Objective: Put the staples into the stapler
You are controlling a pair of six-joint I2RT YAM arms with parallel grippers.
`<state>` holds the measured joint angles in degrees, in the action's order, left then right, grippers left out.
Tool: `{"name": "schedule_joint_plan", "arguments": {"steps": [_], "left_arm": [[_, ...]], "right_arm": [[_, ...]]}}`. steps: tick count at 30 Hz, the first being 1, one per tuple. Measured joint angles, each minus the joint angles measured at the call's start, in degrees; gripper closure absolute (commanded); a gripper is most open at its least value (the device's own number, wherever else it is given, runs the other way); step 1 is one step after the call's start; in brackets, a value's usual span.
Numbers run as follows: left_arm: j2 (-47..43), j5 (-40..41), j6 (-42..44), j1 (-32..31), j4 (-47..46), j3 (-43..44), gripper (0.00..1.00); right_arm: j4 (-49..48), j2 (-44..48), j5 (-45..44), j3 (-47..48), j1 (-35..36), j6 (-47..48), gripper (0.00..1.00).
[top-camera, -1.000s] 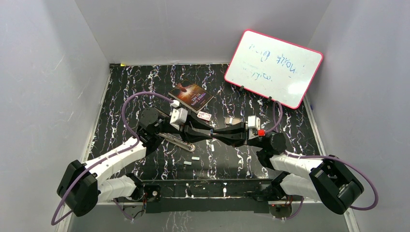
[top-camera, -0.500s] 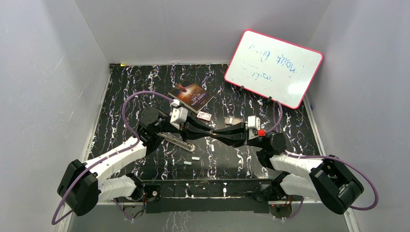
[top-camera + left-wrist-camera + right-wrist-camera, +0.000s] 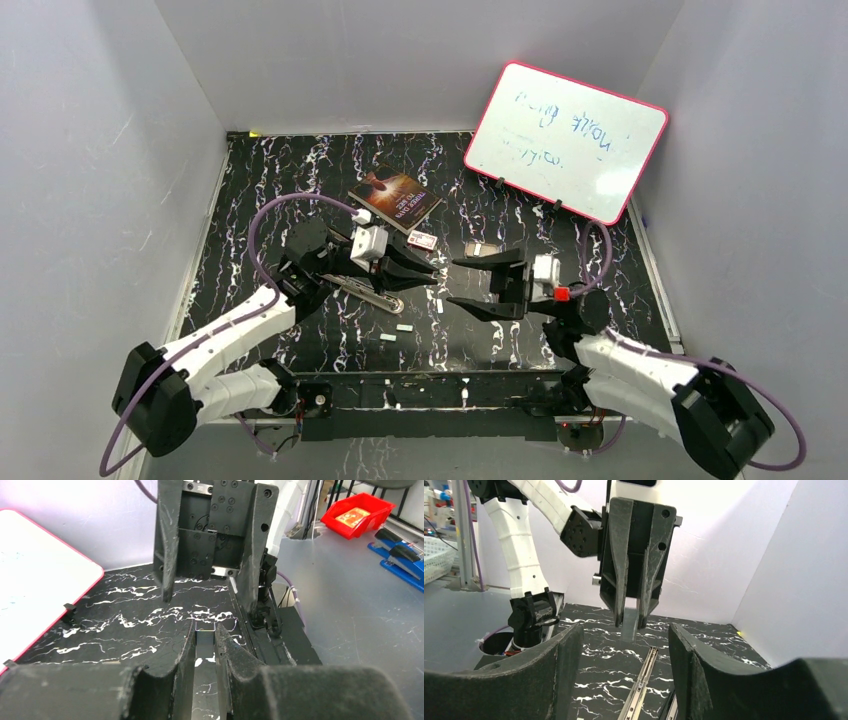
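**Left claw pinches a staple strip; right claw gapes opposite**

From above, the two claws face each other over the middle of the table [image 3: 300, 160]. The left claw [image 3: 428, 272] points right with its fingers drawn nearly together. The right claw [image 3: 453, 283] points left with its fingers spread wide and nothing between them. From this height, whatever the left claw holds is too small to make out.

The wrist cameras show it. In the left wrist view a short grey staple strip [image 3: 205, 639] sits clamped between the left fingers [image 3: 184, 650], with the wide-spread right claw straight ahead. In the right wrist view the same strip hangs from the tips of the left claw, clear of the table. Below it the stapler [image 3: 640, 687] lies opened out, its silver rail running toward the camera between the right fingers [image 3: 566, 660].

Only the top view shows the rest of the layout. The stapler lies just beside the left claw on its near side. Three loose staples [image 3: 405, 327] lie scattered nearer the arm bases. A small white-and-red box [image 3: 422, 240] and a grey tray [image 3: 483, 248] lie beyond the claws. A book [image 3: 396, 197] lies farther back, and a whiteboard [image 3: 565, 140] leans at the far right.
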<state>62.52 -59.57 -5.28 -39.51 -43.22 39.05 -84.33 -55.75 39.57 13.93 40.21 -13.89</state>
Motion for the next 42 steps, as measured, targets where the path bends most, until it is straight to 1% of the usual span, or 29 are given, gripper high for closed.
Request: {"name": "schedule_joint_plan", "arguments": {"steps": [2,3,4,5,10,13,16,19,24,31,36,39,42], "left_arm": [[-1.5,0.2,4.0,0.0,6.1,1.5,1.00],[-2.4,0.6,7.0,0.0,10.8,2.6,1.00],[-3.7,1.5,11.6,0.0,18.2,4.5,1.00],[-4.1,1.8,13.2,0.0,20.3,5.1,1.00],[-5.2,8.3,28.5,0.0,44.1,10.1,1.00],[-4.4,13.0,37.0,0.0,57.8,11.4,1.00],[-1.8,17.5,43.7,-0.1,68.2,13.0,1.00],[1.2,22.9,49.1,-0.4,76.1,13.6,1.00],[5.7,32.5,53.6,-1.5,83.0,13.6,1.00],[14.1,40.2,55.4,-3.1,84.8,13.3,1.00],[21.2,42.4,55.4,-4.1,84.6,12.9,1.00],[23.5,42.9,55.4,-4.3,84.1,12.8,1.00],[24.1,43.3,55.4,-4.5,83.3,12.1,0.93]], "right_arm": [[3.4,4.9,-1.7,-1.8,0.0,1.9,0.28],[5.7,7.4,-3.2,-2.8,0.0,2.6,0.28],[8.0,9.8,-5.0,-3.5,0.0,3.5,0.27],[10.6,12.3,-7.3,-4.1,0.0,4.2,0.26],[22.2,21.6,-19.5,-5.4,0.0,7.4,0.25],[26.7,23.3,-24.3,-5.4,0.0,9.0,0.25],[30.5,22.7,-26.9,-5.4,0.0,9.7,0.25],[31.8,21.2,-27.8,-5.4,0.0,9.6,0.25],[32.0,18.9,-27.8,-5.4,0.0,9.6,0.25],[32.0,18.1,-27.4,-5.4,0.0,9.6,0.25],[32.2,18.1,-27.0,-5.4,0.0,9.5,0.25],[32.7,18.3,-26.8,-5.4,0.0,9.4,0.25],[33.6,19.0,-26.9,-5.4,0.0,9.1,0.25]]}}
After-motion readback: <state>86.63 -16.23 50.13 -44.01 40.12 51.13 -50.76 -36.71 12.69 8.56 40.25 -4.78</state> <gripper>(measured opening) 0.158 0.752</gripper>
